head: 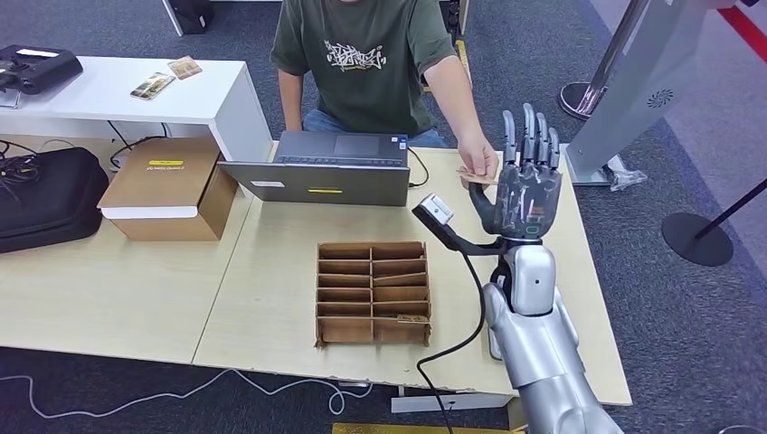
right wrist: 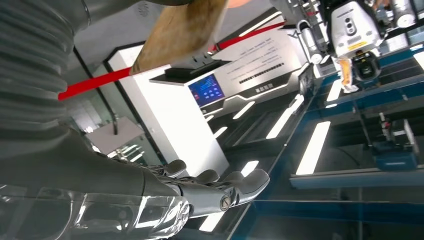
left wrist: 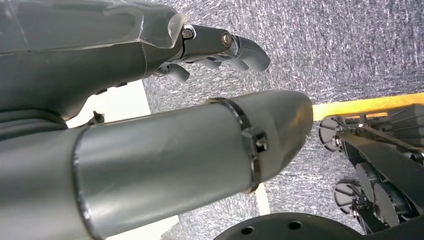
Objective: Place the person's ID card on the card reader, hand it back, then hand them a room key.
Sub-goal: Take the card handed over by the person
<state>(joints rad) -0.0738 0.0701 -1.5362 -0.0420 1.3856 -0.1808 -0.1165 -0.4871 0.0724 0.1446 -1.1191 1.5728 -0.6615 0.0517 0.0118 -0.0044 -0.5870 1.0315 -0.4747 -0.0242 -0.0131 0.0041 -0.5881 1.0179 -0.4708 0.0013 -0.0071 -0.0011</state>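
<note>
Reaching up w/ fingers spread, right hand (head: pixel 526 194) meets person's hand (head: pixel 477 163) holding card (head: pixel 477 176) near table edge (head: pixel 592 271).

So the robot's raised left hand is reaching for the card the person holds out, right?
Not quite: it is the right hand that is raised, fingers up and apart, beside the card in the person's hand. The head view shows it; the rest holds.
</note>
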